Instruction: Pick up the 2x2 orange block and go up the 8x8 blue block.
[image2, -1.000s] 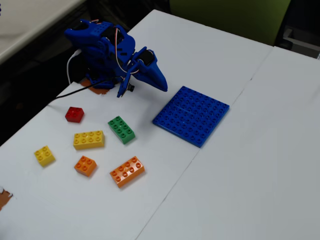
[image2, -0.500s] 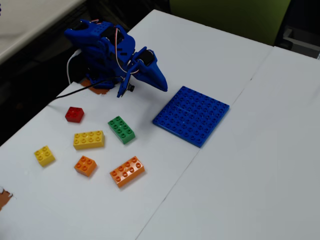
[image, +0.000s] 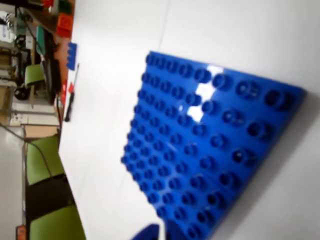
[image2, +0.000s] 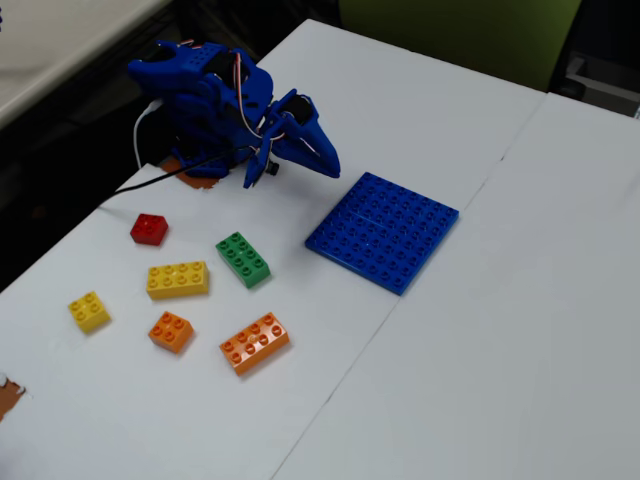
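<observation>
Wrist view: unmarked 8x8 blue block (image: 200, 150)

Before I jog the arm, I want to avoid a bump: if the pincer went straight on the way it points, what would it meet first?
Probably the 8x8 blue block: the wrist view looks straight onto it. The pincer aims down toward it, though depth is unclear.

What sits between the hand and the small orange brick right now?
In the fixed view, the green brick and the long yellow brick lie on the table roughly between the hand and the 2x2 orange block. Both are low, so an approach from above should clear them.
</observation>
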